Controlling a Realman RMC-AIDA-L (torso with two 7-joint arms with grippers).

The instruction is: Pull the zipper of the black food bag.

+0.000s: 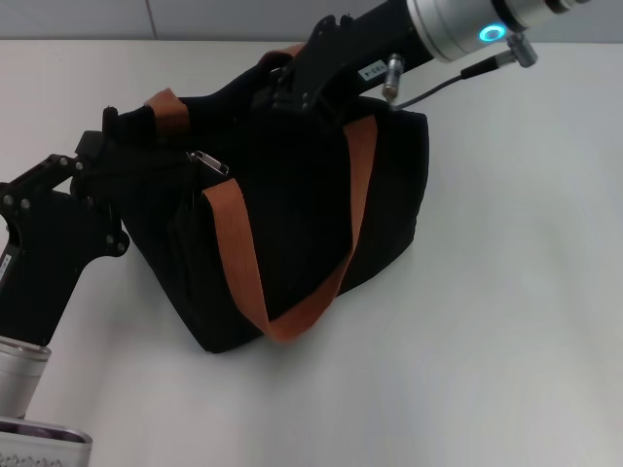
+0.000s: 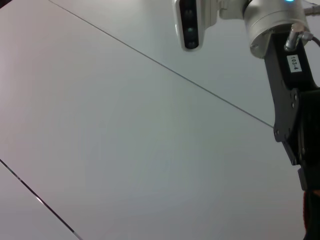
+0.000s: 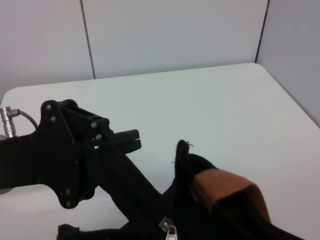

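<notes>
The small silver metal zipper pull (image 1: 206,162) lay on top of the boxy black fabric food bag (image 1: 292,233), mid white table (image 1: 506,321).
The left gripper (image 1: 127,146) pinched the bag's left end; the right gripper (image 1: 282,92) met its far top edge, fingers unreadable. A good pull would keep the fabric taut and run straight along the zipper line.

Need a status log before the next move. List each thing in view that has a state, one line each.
black food bag: lying on the white table, held at its left end by the left arm.
zipper: silver pull tab near the left gripper's end of the bag; how far the line is closed cannot be told.
orange-brown strap: draped loose over the bag's side.
left gripper: at the bag's left end.
right gripper: at the bag's far top edge.
</notes>
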